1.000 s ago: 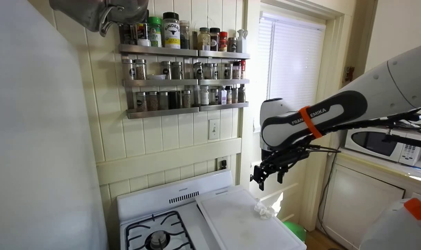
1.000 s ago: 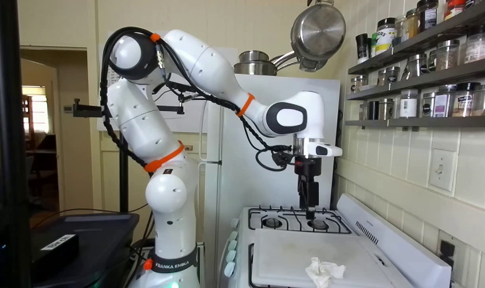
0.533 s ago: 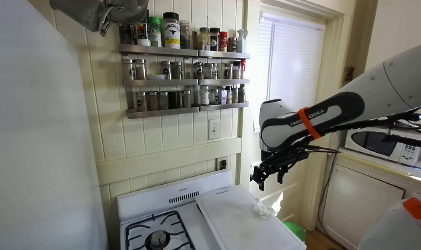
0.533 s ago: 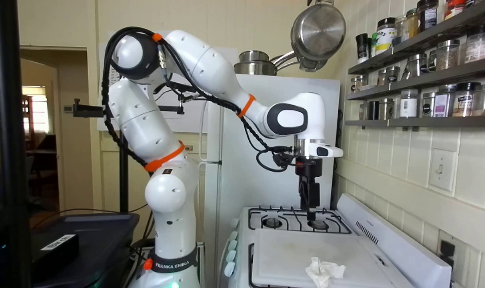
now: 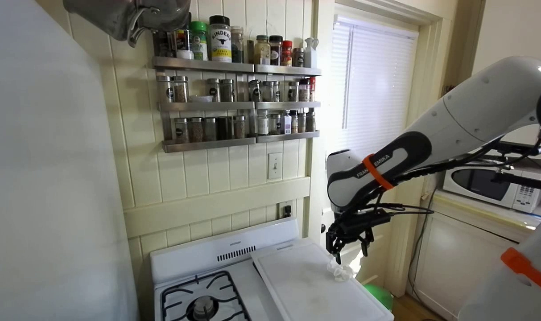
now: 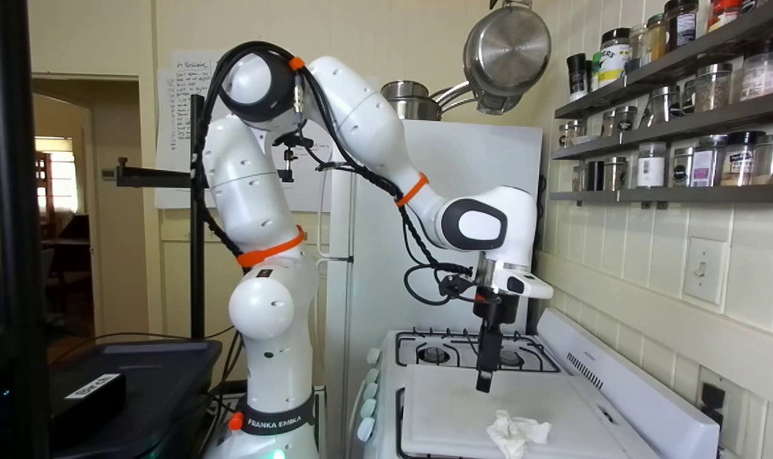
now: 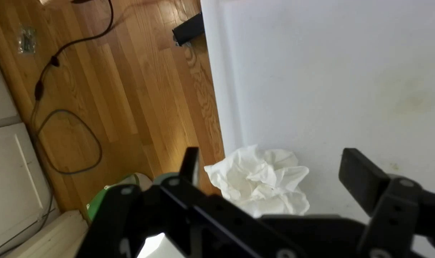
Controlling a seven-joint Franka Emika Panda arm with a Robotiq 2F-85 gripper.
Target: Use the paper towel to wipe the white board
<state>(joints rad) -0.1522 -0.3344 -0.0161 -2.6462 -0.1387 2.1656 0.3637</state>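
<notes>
Wrist view: paper towel point(image 7: 262, 182) points one corner left, long axis unclear.

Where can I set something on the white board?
The flat, rectangular white board looks free between the crumpled white paper towel and its edge nearest the round grey burners. It's crowded by the towel, with the open black hand hanging nearby.

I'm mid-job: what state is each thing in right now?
Hand: open, holding nothing.
White board: faintly stained, lying on the stove.
Paper towel: crumpled, on the white board.
Uncovered burners: no flame visible.
Window blind: lowered.
Microwave: shut.
Fridge: shut.
Light switch: too small to tell.
</notes>
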